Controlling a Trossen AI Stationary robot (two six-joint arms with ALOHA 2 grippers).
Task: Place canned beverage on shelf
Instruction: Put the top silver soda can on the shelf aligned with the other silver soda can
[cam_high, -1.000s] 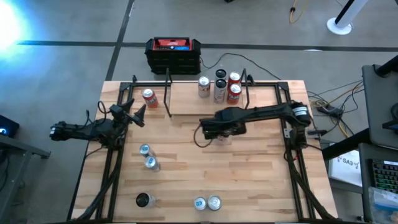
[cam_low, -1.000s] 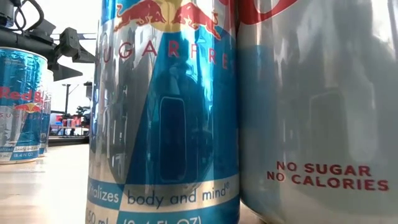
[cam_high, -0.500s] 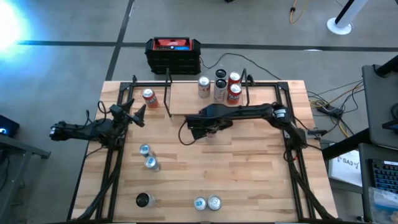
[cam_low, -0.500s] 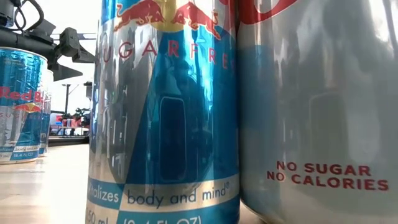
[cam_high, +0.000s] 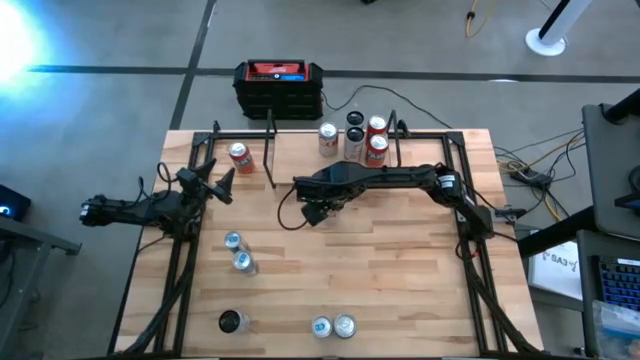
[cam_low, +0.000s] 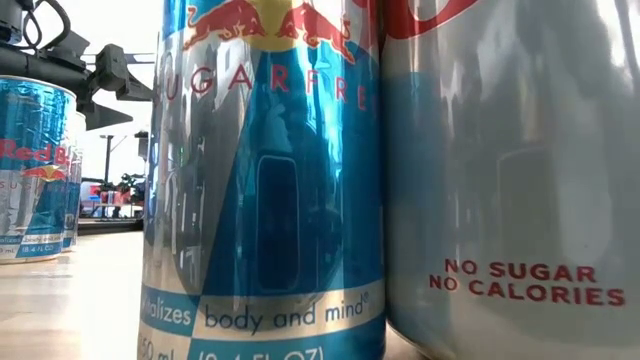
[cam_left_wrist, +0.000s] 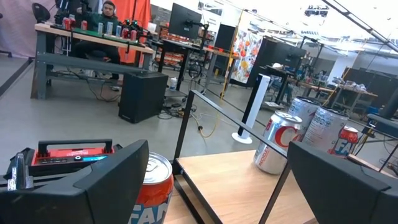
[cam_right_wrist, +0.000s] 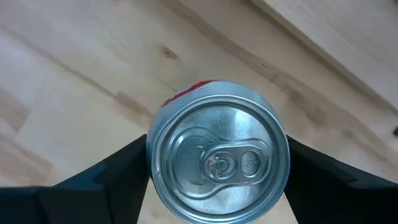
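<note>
The right end effector (cam_right_wrist: 217, 171) grips a can (cam_right_wrist: 217, 149) from above, fingers pressed to both its sides, over the worktop (cam_high: 400, 290) just in front of the shelf (cam_high: 300, 155). Five cans (cam_high: 355, 138) crowd the shelf's right end; a red can (cam_high: 239, 157) stands outside its left post. The left end effector (cam_high: 222, 185) waits open at the worktop's left edge. More cans (cam_high: 238, 252) stand nearer the front, and a black box (cam_high: 279, 88) sits on the floor behind.
</note>
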